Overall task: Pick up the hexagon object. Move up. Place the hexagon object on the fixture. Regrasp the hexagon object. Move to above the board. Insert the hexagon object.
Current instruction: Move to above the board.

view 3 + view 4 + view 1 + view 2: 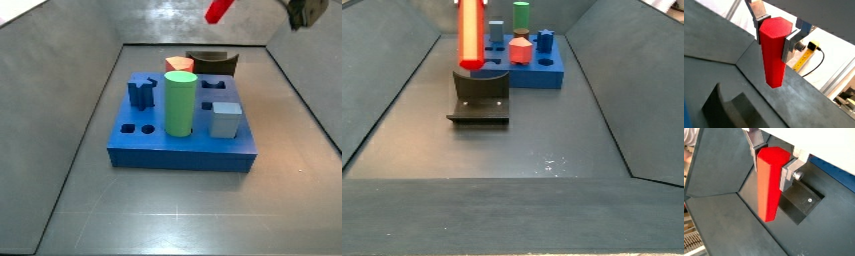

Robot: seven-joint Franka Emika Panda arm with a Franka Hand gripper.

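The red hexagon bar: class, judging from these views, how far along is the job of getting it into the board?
Done: the hexagon object is picked up and lifted, clamped between the hand's fingers.
In hand: it hangs over the fixture, lifted back off it after the regrasp.
Left: moving above the board and inserting it.

A dark grey floor [174, 205] carries the blue board [181, 150] and, beyond it, the dark fixture [211, 62]; the gripper [774, 159] hangs above, clear of it.
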